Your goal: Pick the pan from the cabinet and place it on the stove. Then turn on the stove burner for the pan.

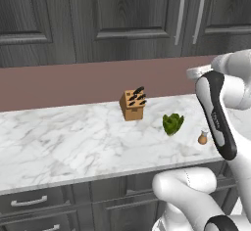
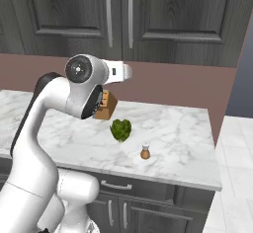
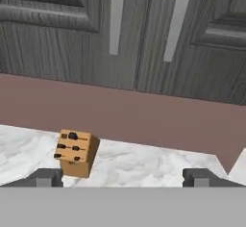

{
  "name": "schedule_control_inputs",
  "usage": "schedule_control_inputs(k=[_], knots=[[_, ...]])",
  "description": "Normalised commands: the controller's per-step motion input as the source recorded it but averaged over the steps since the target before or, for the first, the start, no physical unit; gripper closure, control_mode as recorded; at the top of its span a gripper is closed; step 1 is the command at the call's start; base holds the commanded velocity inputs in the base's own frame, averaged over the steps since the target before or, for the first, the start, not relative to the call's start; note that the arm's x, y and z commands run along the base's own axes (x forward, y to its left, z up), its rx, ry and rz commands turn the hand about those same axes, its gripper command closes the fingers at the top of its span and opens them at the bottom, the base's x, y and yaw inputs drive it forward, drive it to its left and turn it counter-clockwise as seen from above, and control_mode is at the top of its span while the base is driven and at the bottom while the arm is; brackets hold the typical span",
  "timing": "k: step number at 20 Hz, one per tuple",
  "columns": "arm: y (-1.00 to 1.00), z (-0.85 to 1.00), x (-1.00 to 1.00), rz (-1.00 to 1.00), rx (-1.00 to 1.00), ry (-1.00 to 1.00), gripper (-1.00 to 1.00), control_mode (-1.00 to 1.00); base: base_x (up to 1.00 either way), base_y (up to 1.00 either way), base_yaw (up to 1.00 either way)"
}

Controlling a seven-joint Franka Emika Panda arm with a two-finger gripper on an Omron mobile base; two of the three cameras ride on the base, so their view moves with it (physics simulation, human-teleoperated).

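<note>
Two dark grey wood-grain cabinet doors with long silver bar handles are standing shut just ahead of the hand, whose dark fingertips are spread wide with nothing between them. Judging by this, the opening step is only beginning: the round dark pan is presumably sitting behind those doors, though I cannot tell which one, and the stove is somewhere off to the side. Below, the white marble table is carrying a wooden knife block, a leafy green vegetable and a small brown shaker. Next, the hand is going to need lifting toward a bar handle, with the fingers straddling it before pulling the door outward.
</note>
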Motion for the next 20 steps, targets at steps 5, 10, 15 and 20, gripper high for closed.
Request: schedule_control_inputs(k=[5,10,15,20], knots=[[-0.30,0.49,0.00,0.01,0.00,-0.28,-1.00,-1.00,0.00,0.00,0.00],[-0.14,0.58,0.01,0.00,0.00,-0.21,-1.00,-1.00,0.00,0.00,0.00],[-0.11,0.23,0.00,0.00,0.03,-0.12,-1.00,-1.00,0.00,0.00,0.00],[0.00,0.22,0.12,0.00,0.01,-0.19,-1.00,-1.00,0.00,0.00,0.00]])
